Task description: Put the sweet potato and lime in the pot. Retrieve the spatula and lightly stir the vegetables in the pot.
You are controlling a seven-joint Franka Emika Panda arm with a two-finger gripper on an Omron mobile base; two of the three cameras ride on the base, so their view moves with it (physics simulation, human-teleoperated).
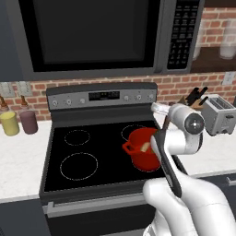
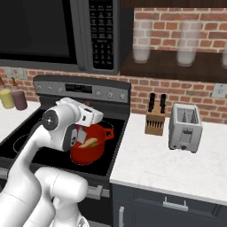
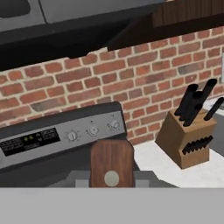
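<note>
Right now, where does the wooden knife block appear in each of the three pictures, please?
Left base view: the knife block is at the right edge, mostly hidden behind the arm, beside the toaster.
Right base view: right of centre, on the white counter, between stove and toaster.
Hand view: at the right, below the brick wall.
Shared landmark: the stove's control panel, left of the block in all three.

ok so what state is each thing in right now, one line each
round bright red pot: upright on the front right burner, no lid
tan-orange sweet potato: lying inside the pot
spatula with dark reddish-brown wooden handle: gripped, handle end toward the hand camera
two-finger gripper: shut on the spatula handle
silver toaster: upright, slots empty
wooden knife block: knives in place
</note>
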